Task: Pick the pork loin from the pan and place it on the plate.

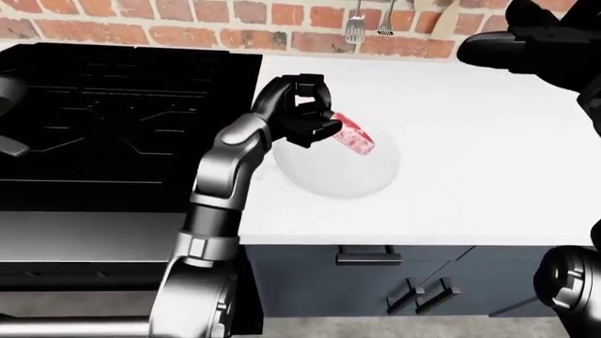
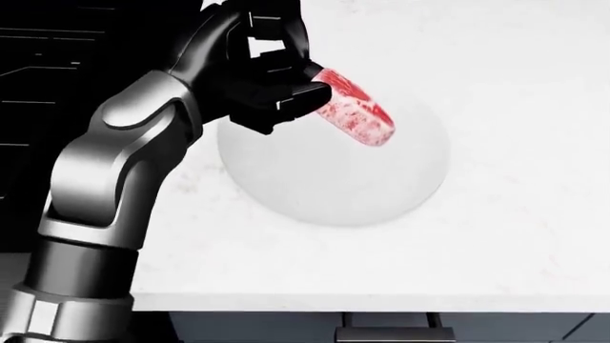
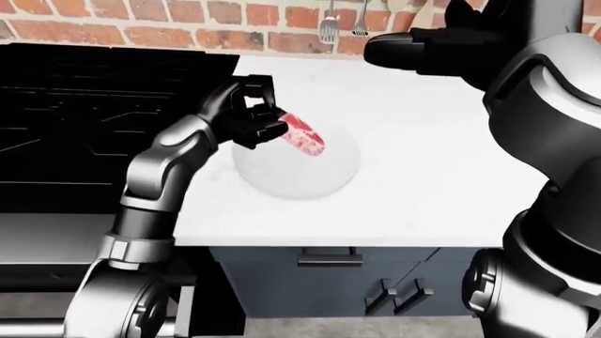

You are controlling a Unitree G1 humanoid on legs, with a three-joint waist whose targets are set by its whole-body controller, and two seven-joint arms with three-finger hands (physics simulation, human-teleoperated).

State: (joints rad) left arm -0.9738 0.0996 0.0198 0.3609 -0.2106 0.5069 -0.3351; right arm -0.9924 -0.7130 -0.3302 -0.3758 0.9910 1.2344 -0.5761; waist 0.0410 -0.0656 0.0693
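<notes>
The robot's black three-fingered left hand (image 2: 277, 86) pinches one end of a marbled red-and-white slab of raw pork loin (image 2: 357, 107), its fingers (image 2: 303, 94) closed round the meat and holding it tilted in the air above a round white plate (image 2: 334, 179). In the head view the loin juts from the hand toward four o'clock, over the plate's upper middle part, and its lower end appears clear of the plate's surface, though contact cannot be told for certain. The plate rests on a white speckled stone tabletop (image 2: 515, 229), just beside a black stove (image 1: 113, 120) that lies at nine o'clock of it in the left-eye view. The right hand (image 3: 423, 49) hangs high at about one o'clock of the plate in the right-eye view, well apart from it, holding nothing; whether its fingers are spread or pressed together cannot be told. A red brick wall (image 1: 188, 21) with metal utensils (image 1: 357, 28) hanging on it runs along the top of the left-eye view, and dark blue-grey cabinet fronts (image 1: 394, 282) sit below the tabletop edge.
</notes>
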